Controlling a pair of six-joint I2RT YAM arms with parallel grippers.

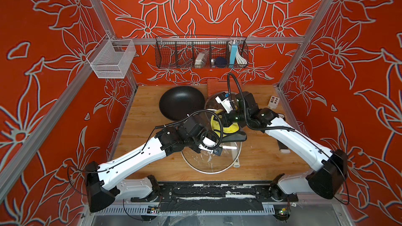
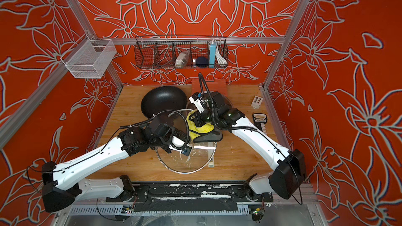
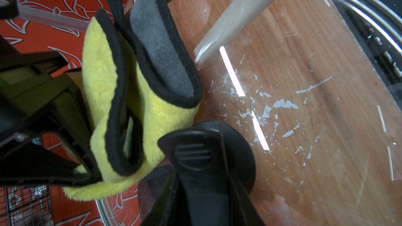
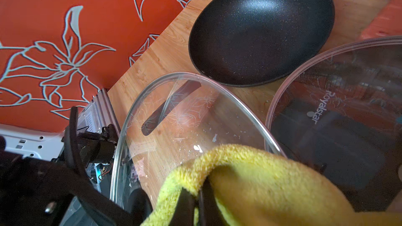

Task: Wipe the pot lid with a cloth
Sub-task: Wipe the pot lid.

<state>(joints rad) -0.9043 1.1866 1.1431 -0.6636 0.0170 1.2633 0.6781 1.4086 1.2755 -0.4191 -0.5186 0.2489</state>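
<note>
My right gripper is clenched on a fold of the cloth, whose yellow pile and grey, black-trimmed back hang against the far part of the glass pot lid, just beside its black knob; whether the cloth presses on the glass I cannot tell. My left gripper grasps that knob and holds the lid tilted above the wooden table, with white flecks scattered over the glass. Farther back on the table I see a black wok and, beside it, a second glass lid marked Royalstar.
</note>
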